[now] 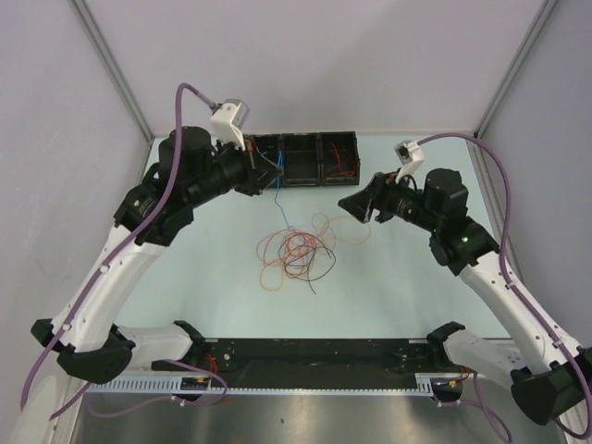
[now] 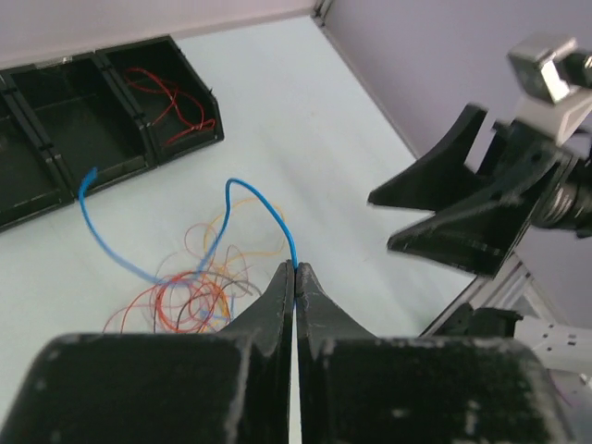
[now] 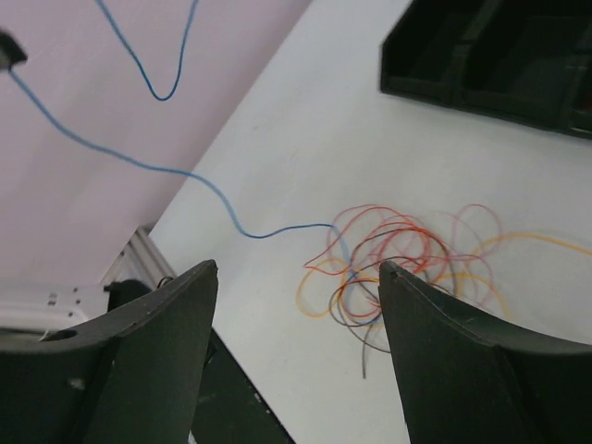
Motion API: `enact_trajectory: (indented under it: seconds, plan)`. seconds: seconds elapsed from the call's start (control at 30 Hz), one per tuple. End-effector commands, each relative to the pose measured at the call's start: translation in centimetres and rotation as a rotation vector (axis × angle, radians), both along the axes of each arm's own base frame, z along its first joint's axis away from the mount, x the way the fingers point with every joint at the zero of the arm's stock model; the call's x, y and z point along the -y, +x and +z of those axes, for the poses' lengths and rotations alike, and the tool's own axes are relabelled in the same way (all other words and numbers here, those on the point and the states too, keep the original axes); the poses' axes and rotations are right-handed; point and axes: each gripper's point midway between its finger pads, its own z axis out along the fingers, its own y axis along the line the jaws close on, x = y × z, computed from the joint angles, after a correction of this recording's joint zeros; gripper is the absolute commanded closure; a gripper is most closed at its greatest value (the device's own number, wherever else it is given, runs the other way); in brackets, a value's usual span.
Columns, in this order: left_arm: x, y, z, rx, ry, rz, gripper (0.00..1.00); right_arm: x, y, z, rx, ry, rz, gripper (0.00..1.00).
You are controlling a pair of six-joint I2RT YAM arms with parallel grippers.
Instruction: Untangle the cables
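Behind the cables (image 1: pixel 297 248), black bins (image 1: pixel 317 163), red wire (image 1: pixel 340 166) inside.

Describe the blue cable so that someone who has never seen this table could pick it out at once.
Find the pale table, then the tangle of thin cables at its middle. From it the blue cable rises off the surface to the left gripper, whose shut fingers pinch it. Its neighbours are red, orange-yellow or dark and lie flat; it alone is blue and lifted.

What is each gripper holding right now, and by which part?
Left fingers pinch the thin blue cable on its raised stretch, away from the tangled pile. The right gripper is open, holding nothing.
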Motion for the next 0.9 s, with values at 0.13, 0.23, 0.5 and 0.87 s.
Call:
enact_trajectory:
  seconds: [0.13,0.23,0.5,0.87]
  plan:
    - [-1.1,0.5,6.3,0.064,-0.170,0.107,1.00,-7.1,-2.4,1.7,0.159,0.022,0.216,0.28]
    - [-1.1,1.0,6.1,0.036,-0.198,0.141,0.99,-8.7,-1.9,1.6,0.189,0.029,0.210,0.30]
    - [-1.2,1.8,5.5,-0.041,-0.253,0.208,1.00,-11.7,-0.2,1.0,0.250,0.024,0.197,0.32]
    - [-1.1,2.3,4.8,-0.072,-0.276,0.213,1.00,-16.8,-0.1,-0.2,0.255,-0.012,0.250,0.35]
